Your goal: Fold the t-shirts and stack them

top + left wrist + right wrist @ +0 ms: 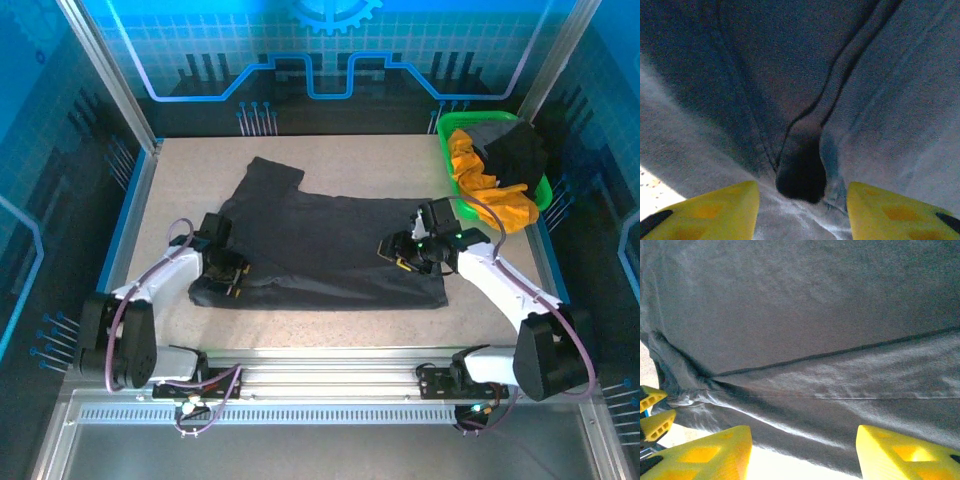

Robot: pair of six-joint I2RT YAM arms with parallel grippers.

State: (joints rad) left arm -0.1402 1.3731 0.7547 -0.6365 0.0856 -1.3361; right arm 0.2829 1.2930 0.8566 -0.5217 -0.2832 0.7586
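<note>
left tool (230,280): fingers apart, released, on near-left corner of large dark charcoal-grey cloth t-shirt (320,240) | right tool (405,252): fingers apart, released, on its right side | t-shirt: spread on beige counter (180,190), creased

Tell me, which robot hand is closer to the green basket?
Right. The right gripper hangs over the right side of the shirt, close to the basket; the left gripper is over its left side, far away.

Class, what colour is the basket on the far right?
The basket is bright green, clearest in the top external view.
</note>
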